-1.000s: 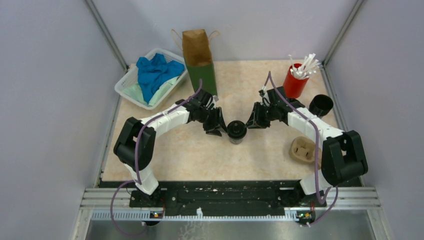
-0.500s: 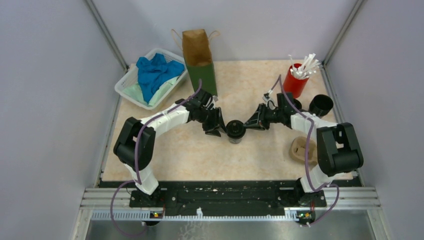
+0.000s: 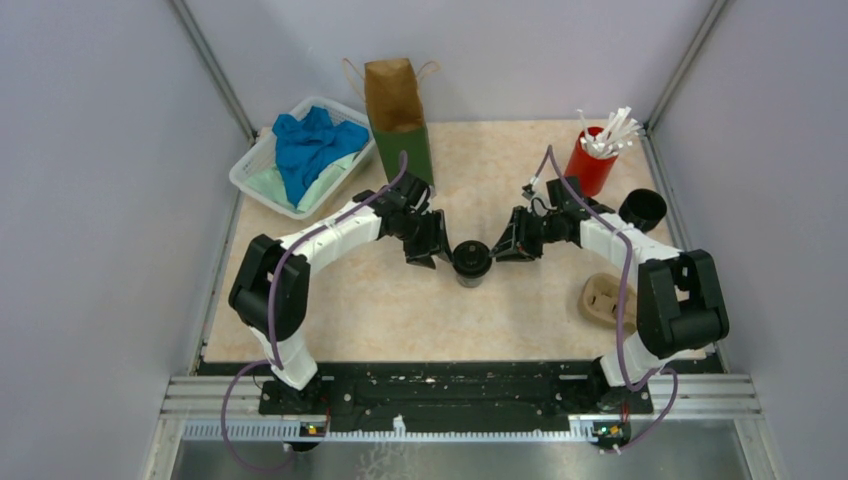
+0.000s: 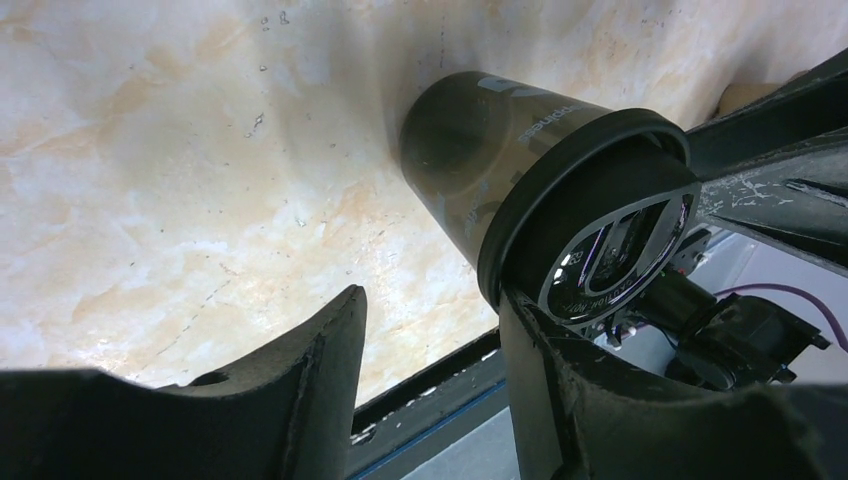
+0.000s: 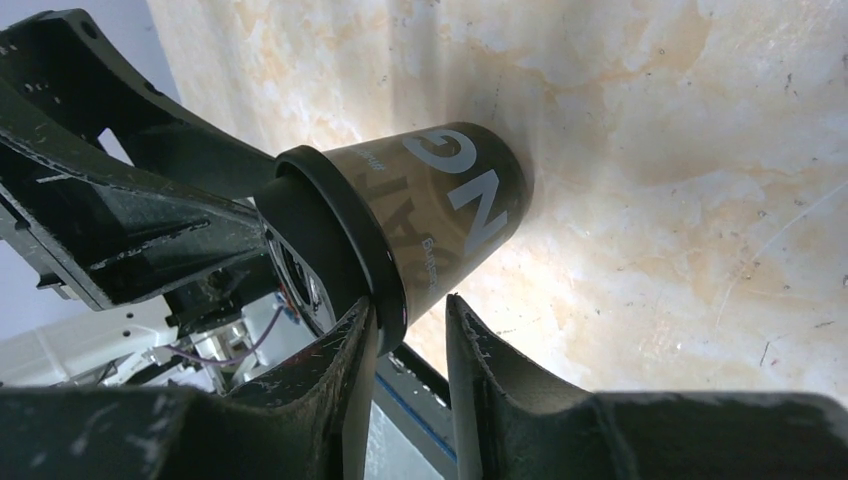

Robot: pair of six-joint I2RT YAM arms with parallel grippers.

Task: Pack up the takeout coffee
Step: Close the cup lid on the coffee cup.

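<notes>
A small black takeout coffee cup with a black lid (image 3: 472, 260) stands upright mid-table. My left gripper (image 3: 438, 254) is at its left side and my right gripper (image 3: 503, 250) at its right. In the left wrist view the cup (image 4: 520, 170) is ahead; the left gripper (image 4: 432, 300) is open, its right finger (image 4: 540, 350) against the lid's rim. In the right wrist view the cup (image 5: 440, 215) is ahead; the right gripper (image 5: 410, 305) is narrowly open with nothing between, its left finger (image 5: 350, 345) touching the lid's rim. A second black cup (image 3: 641, 210) stands at the far right.
A brown and green paper bag (image 3: 398, 115) stands open at the back. A white basket (image 3: 255, 165) of blue and green cloths is at the back left. A red cup of white sticks (image 3: 590, 165) is at the back right. A tan pulp carrier (image 3: 607, 300) lies near the right arm.
The right arm's gripper turned slightly and stayed at the cup's right side. The left gripper shifted slightly back. The cup stayed in place.
</notes>
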